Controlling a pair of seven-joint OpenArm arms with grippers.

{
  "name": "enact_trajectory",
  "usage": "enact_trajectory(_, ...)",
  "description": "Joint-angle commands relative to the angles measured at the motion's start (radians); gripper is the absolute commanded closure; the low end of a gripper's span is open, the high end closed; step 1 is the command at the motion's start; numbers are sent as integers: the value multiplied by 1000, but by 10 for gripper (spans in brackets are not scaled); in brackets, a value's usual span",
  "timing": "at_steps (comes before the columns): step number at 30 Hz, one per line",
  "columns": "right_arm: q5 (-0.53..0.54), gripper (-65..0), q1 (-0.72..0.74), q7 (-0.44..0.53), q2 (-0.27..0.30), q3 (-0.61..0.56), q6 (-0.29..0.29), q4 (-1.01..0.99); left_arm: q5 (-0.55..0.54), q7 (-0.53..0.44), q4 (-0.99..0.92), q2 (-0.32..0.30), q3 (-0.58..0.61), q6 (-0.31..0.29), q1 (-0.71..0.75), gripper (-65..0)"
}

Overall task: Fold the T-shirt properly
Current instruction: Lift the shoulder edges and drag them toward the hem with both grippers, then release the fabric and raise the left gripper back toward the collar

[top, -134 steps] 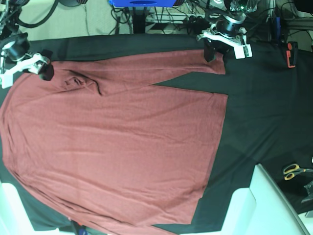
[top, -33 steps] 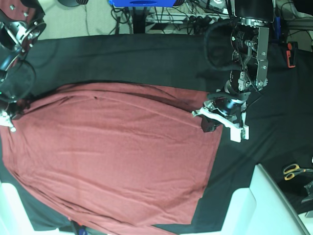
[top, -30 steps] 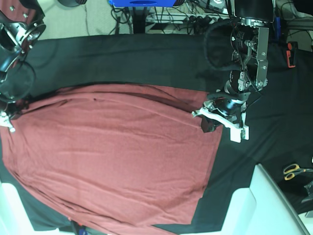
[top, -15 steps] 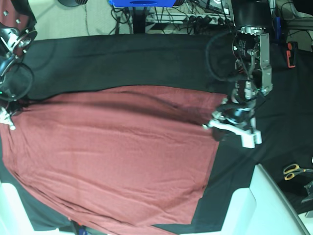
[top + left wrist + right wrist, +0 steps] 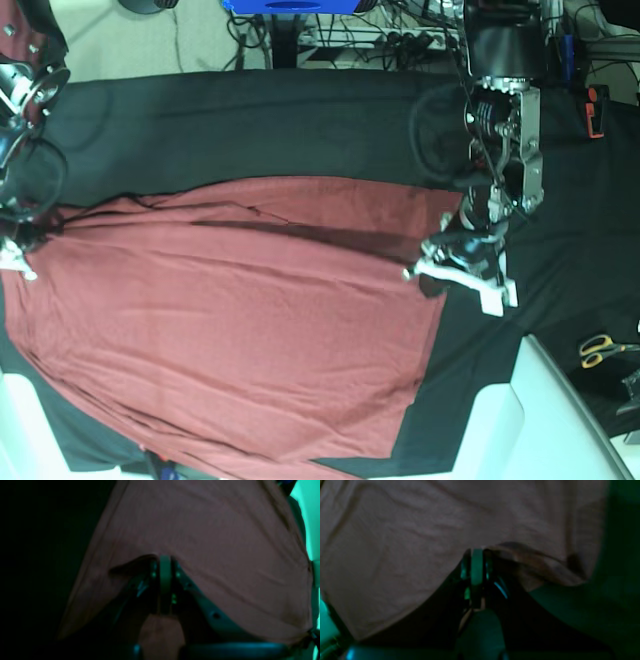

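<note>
Black cloth (image 5: 250, 120), T-shirt (image 5: 230, 330) edge pulled lower, both claws clamped.

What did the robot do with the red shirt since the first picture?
Both grippers, the left gripper and right gripper, shut on the shirt, carried its far edge and sleeve toward the near side, folding it over the body. The near hem stayed flat on the black cloth; the scissors did not move.

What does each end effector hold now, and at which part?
Both grip the T-shirt along its folded-over edge: the left end effector at the hem-side end, the right end effector at the opposite end.
</note>
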Motion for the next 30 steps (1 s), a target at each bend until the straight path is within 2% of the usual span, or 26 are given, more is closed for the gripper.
enact_trajectory(1,12,-2,36,12,21,-10,6,12,-7,-19,18,-4,-1,-9,-14,0)
enact_trajectory(3,12,-2,45,12,19,-13,-1,12,-7,-19,18,-4,4,-9,-34,0)
enact_trajectory(8,20,-2,50,12,17,-13,-100,12,-8,-19,-55,-4,2,-9,-63,0)
enact_trajectory(12,21,-8,48,12,17,-13,-114,12,-10,-19,-111,-4,7,-11,-87,0)
enact_trajectory(15,21,-113,47,12,16,-11,-114,12,-11,-18,-136,-4,8,-15,-115,0)
enact_trajectory(17,21,-237,45,12,16,-11,-114,12,-13,-15,-137,-5,8,-15,-126,0)
enact_trajectory(19,23,-344,43,14,14,-10,-108,21,-14,-16,-131,-7,8,-15,-130,-74)
enact_trajectory(21,23,-398,43,29,14,-10,-102,24,-16,-16,-114,-7,4,-17,-135,-150)
enact_trajectory(23,23,-396,31,66,14,0,-66,47,-16,-16,-88,-10,4,-18,-140,-197)
enact_trajectory(26,23,-396,-3,81,-2,121,6,132,-16,-13,-33,-16,-1,-32,-135,-240)
enact_trajectory(30,23,-396,-49,61,-27,254,22,204,-16,-11,67,-42,-3,-106,-84,-263)
